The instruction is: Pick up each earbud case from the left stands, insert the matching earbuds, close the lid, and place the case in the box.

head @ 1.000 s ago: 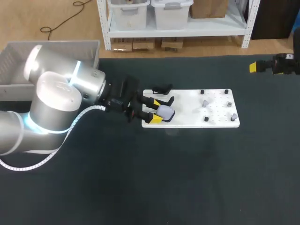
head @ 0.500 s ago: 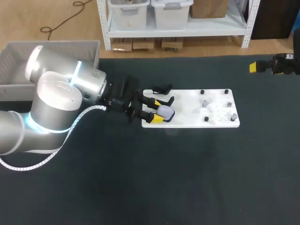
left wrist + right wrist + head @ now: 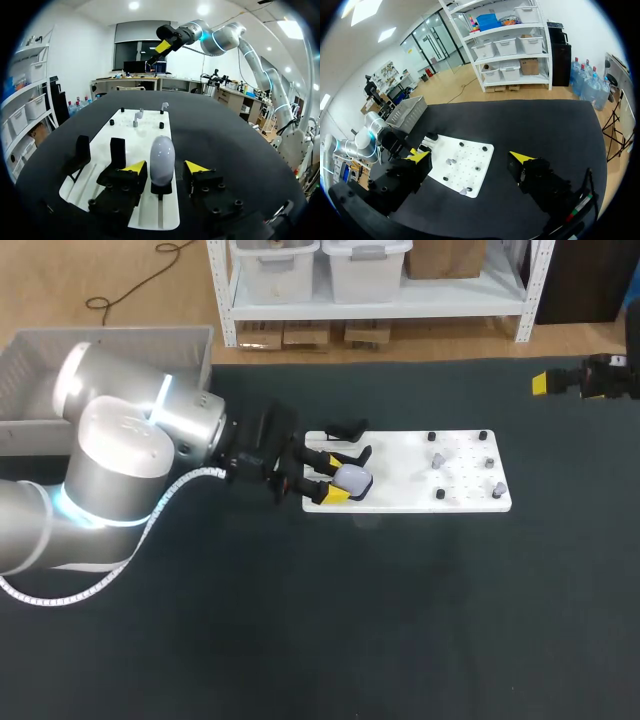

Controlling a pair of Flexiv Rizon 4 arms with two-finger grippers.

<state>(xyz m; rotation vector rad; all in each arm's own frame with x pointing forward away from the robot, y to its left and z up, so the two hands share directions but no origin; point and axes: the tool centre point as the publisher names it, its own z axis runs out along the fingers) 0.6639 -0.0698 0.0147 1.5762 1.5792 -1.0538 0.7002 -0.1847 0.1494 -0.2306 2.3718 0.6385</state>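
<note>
Earbud case (image 3: 162,156): pale, upright on its black stand (image 3: 161,189), at the left end of the white board (image 3: 400,480), just right of centre in the head view. My left pincer (image 3: 165,167) straddles it, spread, with a narrow gap on each side. To do: centre up, close evenly on both flanks, lift straight off the stand without twisting.

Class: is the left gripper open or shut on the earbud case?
Open: the left gripper's yellow tips flank the earbud case with gaps on both sides.
</note>
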